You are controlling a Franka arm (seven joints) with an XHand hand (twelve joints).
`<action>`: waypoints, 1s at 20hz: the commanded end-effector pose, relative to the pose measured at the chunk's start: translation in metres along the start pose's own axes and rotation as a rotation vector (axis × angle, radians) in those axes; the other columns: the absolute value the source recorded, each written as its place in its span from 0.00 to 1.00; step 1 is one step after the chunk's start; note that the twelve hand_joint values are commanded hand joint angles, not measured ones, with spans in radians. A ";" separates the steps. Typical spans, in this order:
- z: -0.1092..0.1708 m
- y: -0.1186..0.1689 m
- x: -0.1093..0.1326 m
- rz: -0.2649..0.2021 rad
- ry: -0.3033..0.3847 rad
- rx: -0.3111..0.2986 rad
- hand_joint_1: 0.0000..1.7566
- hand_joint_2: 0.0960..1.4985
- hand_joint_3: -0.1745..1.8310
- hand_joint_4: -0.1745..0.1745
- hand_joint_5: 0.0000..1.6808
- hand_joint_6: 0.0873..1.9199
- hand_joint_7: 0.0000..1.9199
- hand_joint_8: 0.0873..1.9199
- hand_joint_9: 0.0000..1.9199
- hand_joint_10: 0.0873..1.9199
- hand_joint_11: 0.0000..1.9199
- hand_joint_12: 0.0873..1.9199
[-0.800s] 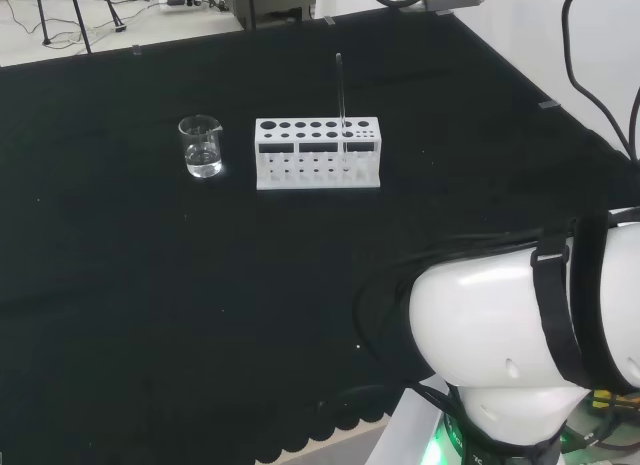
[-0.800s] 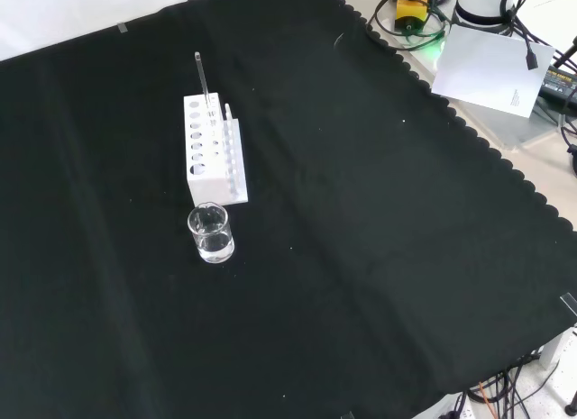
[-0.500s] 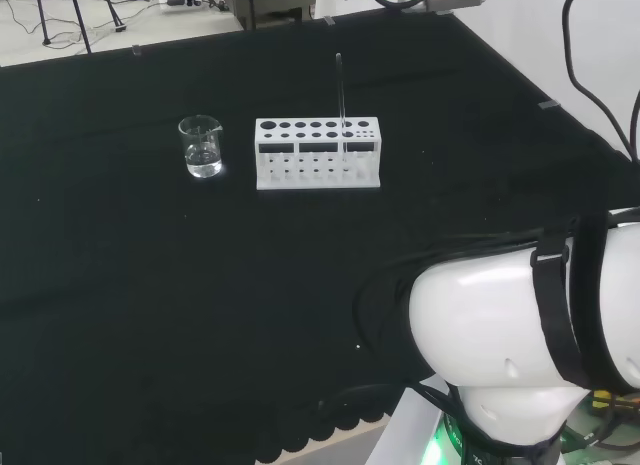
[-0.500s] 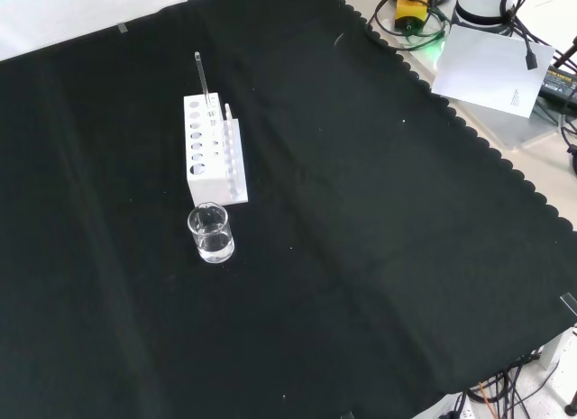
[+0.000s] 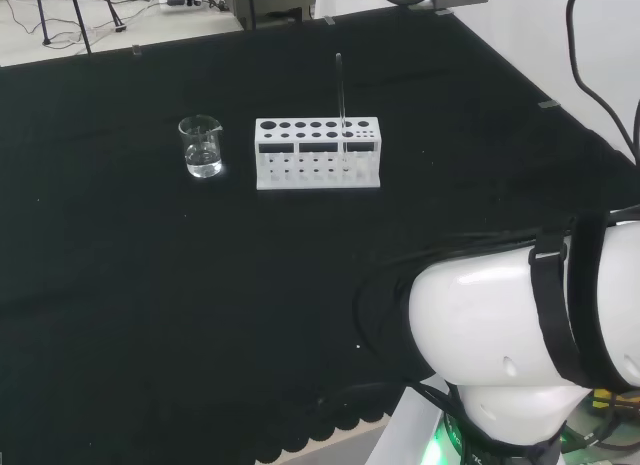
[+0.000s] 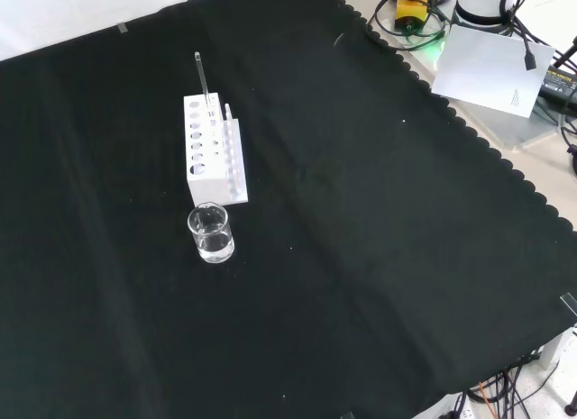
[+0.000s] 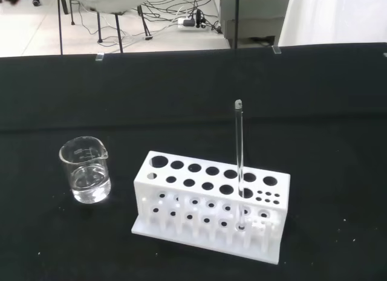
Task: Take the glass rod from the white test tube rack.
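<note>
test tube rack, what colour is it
White, seen best in the wrist view: the test tube rack stands out against the black cloth.

Glass beaker: clear, with a pouring lip, standing upright on the black cloth. It holds some clear liquid. In the head view it stands at the left, about midway out on the bench; in the front view it is nearer the camera.

Black cloth: covers the bench, with a scalloped edge along the right side in the front view.

White sheet of paper: lies beyond the cloth edge, top right in the front view, among cables.
</note>
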State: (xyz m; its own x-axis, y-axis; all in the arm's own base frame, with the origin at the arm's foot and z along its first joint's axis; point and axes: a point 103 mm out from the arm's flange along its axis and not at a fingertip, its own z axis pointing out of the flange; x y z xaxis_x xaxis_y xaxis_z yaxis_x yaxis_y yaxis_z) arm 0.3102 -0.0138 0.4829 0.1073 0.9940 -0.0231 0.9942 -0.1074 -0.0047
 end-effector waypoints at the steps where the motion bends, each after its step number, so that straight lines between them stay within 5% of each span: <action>1: -0.002 0.008 -0.008 0.003 0.006 0.000 0.42 0.47 0.43 0.13 0.11 0.01 0.11 0.42 0.20 0.41 0.11 0.71; 20: 0.025 0.123 -0.027 -0.063 0.035 0.007 0.40 0.50 0.41 0.14 0.14 0.00 0.16 0.42 0.23 0.41 0.11 0.71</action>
State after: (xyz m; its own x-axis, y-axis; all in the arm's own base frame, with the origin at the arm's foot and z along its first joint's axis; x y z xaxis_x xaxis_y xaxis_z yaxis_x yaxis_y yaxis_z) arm 0.3864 -0.0408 0.4680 0.0733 0.9973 -0.0049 0.9967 -0.0735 -0.0352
